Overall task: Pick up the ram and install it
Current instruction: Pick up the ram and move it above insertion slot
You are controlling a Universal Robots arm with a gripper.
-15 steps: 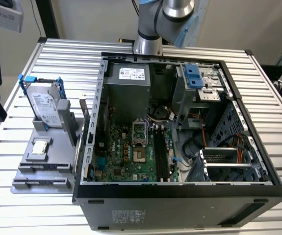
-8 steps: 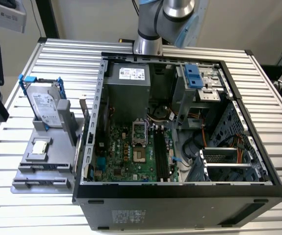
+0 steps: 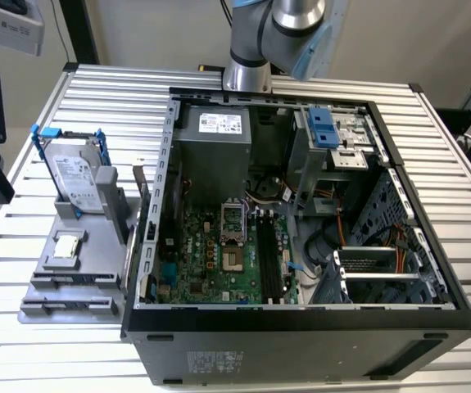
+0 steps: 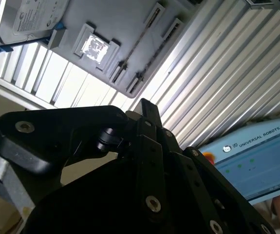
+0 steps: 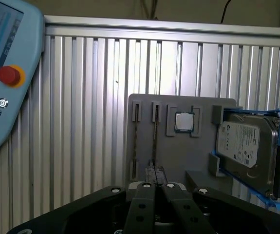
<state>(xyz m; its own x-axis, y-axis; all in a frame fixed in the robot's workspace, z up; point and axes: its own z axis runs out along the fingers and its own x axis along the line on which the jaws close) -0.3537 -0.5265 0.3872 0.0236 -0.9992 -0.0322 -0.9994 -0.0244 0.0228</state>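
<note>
In the first wrist view we see the claw (image 5: 154,171) with its fingertips drawn together and nothing between them. Straight beyond the tips the ram (image 5: 154,141) stands edge-on in a slot of the grey holder (image 5: 178,163) — apart from the claw, not gripped. Off to one side of that line sit a small square chip (image 5: 184,122) and a hard drive (image 5: 247,146) in a blue frame. The exterior view adds the open computer case (image 3: 301,336) — the holder lies between it and the claw. Both wrist views show a teach pendant (image 5: 3,73) beside the claw.
</note>
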